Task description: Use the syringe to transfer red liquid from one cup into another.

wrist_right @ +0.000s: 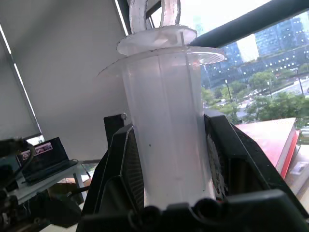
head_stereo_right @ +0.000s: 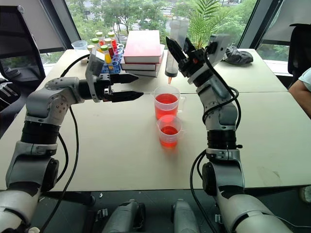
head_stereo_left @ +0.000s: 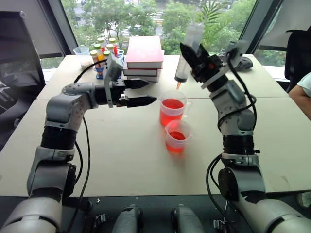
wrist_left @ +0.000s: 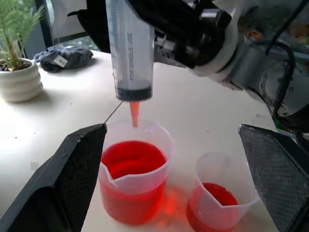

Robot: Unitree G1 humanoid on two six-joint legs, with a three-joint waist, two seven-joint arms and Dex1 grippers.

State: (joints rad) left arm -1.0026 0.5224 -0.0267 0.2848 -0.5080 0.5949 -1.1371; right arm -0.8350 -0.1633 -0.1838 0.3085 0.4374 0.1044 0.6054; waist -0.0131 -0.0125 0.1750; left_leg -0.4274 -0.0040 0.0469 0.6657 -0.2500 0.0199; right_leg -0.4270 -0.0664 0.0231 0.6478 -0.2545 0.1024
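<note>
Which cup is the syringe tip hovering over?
The taller, wider cup, farther from the robot, under the syringe; the shorter cup sits nearer, off to the side.

The syringe (head_stereo_left: 188,51) is a large clear barrel with a white plunger pushed in and a small orange tip, standing nearly upright, tip down, just above the far rim of the taller cup (head_stereo_left: 172,109). That flared cup holds red liquid (head_stereo_left: 172,104) to about two-thirds. The shorter cup (head_stereo_left: 177,137) stands just near of it, touching or nearly so, about half full.
</note>
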